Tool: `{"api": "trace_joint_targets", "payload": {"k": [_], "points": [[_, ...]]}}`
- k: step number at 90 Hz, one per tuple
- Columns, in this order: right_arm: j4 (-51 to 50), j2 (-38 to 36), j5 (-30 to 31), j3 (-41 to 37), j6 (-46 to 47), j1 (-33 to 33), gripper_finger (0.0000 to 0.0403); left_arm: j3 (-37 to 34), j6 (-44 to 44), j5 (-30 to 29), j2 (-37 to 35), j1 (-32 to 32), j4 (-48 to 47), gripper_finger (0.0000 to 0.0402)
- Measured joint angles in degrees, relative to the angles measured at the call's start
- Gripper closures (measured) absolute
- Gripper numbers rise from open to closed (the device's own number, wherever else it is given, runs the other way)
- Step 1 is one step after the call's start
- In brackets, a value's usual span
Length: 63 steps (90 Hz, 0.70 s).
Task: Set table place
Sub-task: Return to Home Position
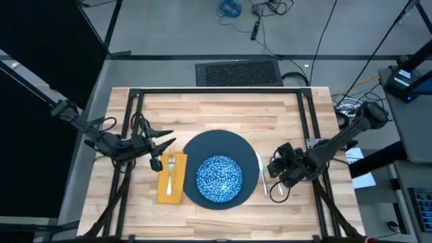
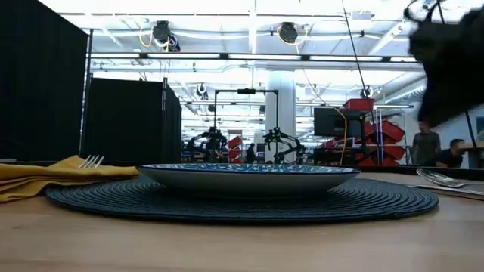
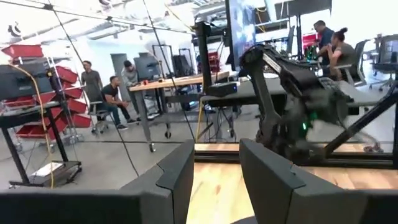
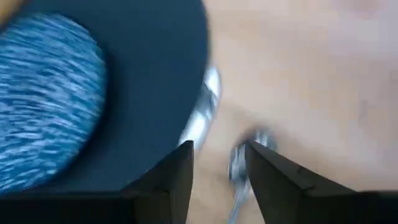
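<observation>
Our right gripper [image 4: 217, 149] hangs open and empty directly over the silver spoon [image 4: 236, 165]. The spoon lies lengthwise alongside the knife [image 4: 200, 118], with the dark placemat [image 1: 202, 145] and speckled dish [image 1: 219, 178] beyond. A straight lift should clear them. The left gripper [image 1: 160, 150], also open, hovers just beside the yellow napkin [image 1: 177, 192] and fork [image 1: 171, 169] on the worktop [image 1: 223, 115].

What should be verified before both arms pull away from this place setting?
1. The fork lies on the napkin: ok.
2. The dish sits on the placemat: ok.
3. The knife and spoon lie side by side right of the placemat: ok.
4. The left gripper is open and empty, by the napkin's far end: ok.
5. The right gripper is open, holds nothing and is over the spoon: ok.
6. The right fingertips are clear of the spoon: cannot tell.
</observation>
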Motion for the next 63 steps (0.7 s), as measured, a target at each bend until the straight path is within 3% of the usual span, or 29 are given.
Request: {"api": "trace_joint_targets", "payload": {"k": [13,27,34,43,48,52,58,63], "points": [[0.0,-10.8,11.7,0.0,-19.1,2.9,0.0266,-2.4,-0.5,-0.7,-4.7,-0.9,-2.8,0.0286],[5.1,-20.9,24.4,-2.5,-32.5,8.2,0.0266,-5.7,2.7,6.8,-13.7,-0.8,-2.1,0.0286],[12.3,-26.2,29.2,-7.6,-36.6,10.5,0.0266,-8.7,4.0,10.0,-19.6,0.0,-0.1,0.0286],[29.9,-33.2,29.6,-17.1,-46.9,11.5,0.0266,-13.6,4.8,18.2,-25.9,2.9,5.0,0.0286],[43.7,-37.0,26.5,-22.3,-58.4,10.0,0.0266,-15.8,5.6,19.9,-27.5,5.2,8.2,0.0286],[57.1,-40.0,20.2,-25.9,-69.9,7.7,0.0266,-16.8,5.8,19.9,-28.2,7.0,9.2,0.0286],[76.6,-43.5,3.4,-29.7,-87.0,2.9,0.0266,-17.0,5.5,20.0,-28.8,9.8,9.2,0.0286],[83.2,-45.9,-9.0,-31.0,-94.5,-1.4,0.0266,-16.9,4.4,21.4,-28.9,11.6,9.2,0.0286]]}}
